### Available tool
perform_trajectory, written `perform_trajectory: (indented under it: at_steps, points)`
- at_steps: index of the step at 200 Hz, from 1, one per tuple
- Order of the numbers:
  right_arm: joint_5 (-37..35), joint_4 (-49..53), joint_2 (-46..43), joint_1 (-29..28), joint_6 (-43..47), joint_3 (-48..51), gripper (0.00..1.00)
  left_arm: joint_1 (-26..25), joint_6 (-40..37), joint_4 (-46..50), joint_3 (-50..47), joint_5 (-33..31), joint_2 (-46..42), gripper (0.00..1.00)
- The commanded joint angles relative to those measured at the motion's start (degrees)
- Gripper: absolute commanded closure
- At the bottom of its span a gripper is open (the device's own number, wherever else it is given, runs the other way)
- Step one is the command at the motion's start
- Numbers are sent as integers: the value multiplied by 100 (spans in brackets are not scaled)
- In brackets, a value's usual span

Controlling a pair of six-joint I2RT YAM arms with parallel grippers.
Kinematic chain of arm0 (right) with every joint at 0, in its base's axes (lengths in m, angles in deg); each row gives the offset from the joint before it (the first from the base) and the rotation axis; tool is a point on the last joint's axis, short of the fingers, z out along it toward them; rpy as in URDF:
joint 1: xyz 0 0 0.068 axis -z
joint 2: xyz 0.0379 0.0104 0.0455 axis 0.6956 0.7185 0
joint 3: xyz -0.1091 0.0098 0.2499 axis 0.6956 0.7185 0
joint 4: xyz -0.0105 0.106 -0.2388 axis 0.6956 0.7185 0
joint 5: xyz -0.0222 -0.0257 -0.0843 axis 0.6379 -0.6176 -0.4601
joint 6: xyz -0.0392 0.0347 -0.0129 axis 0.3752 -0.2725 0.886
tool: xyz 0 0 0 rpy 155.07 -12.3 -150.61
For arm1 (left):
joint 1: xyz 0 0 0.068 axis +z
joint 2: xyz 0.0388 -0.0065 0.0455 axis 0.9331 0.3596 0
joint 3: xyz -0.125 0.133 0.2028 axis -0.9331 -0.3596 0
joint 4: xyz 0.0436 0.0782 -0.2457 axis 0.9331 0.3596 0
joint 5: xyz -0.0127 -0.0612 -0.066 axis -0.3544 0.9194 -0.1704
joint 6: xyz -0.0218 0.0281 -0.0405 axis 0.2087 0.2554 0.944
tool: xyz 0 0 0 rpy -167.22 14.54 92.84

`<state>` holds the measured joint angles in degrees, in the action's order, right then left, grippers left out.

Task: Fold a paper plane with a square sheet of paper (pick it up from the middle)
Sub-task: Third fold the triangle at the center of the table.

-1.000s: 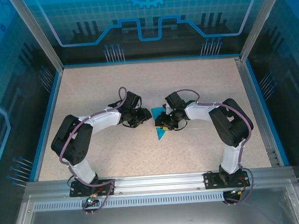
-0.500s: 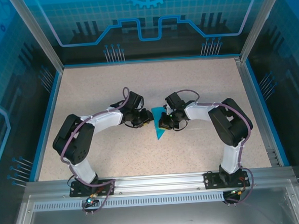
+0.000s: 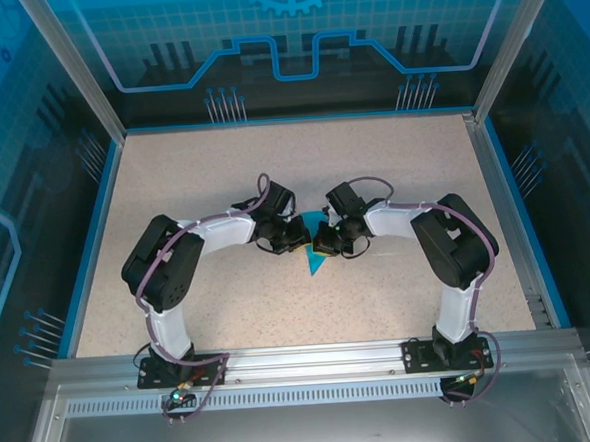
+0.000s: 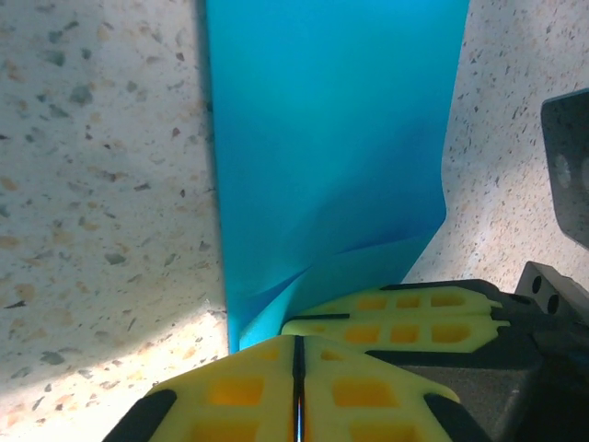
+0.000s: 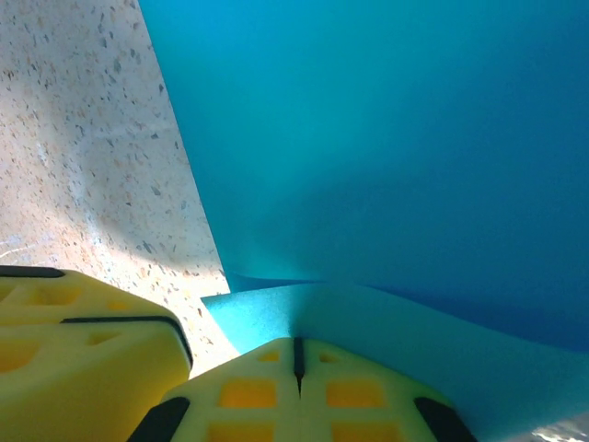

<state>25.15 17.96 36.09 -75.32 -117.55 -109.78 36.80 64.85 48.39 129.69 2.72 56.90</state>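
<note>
The blue sheet of paper (image 3: 317,263), folded into a narrow pointed shape, lies mid-table with its tip toward the arm bases. My left gripper (image 3: 300,239) and right gripper (image 3: 322,243) meet over its middle from either side. In the left wrist view the left gripper (image 4: 296,343) is almost shut, its pads closing on a raised edge of the paper (image 4: 331,166). In the right wrist view the right gripper (image 5: 296,346) is shut, and the paper (image 5: 386,157) buckles up at its tips. Each wrist view shows the other gripper's yellow fingers (image 4: 405,322) (image 5: 83,336) close alongside.
The speckled beige table (image 3: 192,177) is ringed by a blue rim and glass walls (image 3: 63,195). A metal rail (image 3: 304,366) carries both arm bases at the near edge. The two wrists sit almost touching at the centre.
My left arm has swung right until its gripper reached the paper, and its jaws have almost closed. The right gripper has closed, staying in place on the paper.
</note>
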Motion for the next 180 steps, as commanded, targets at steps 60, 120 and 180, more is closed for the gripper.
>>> perform_trajectory:
  at_steps: [60, 120, 180]
  points:
    - [-120, 219, 68, -48, -43, 56, 100, -49, -167, 381, 264, 31, 345, 95]
    - [56, -96, -129, -31, -79, 84, 100, -75, -262, 629, 284, -190, 506, 96]
    - [99, -331, -595, 66, 258, 251, 100, -108, -381, 977, 418, -504, 603, 97]
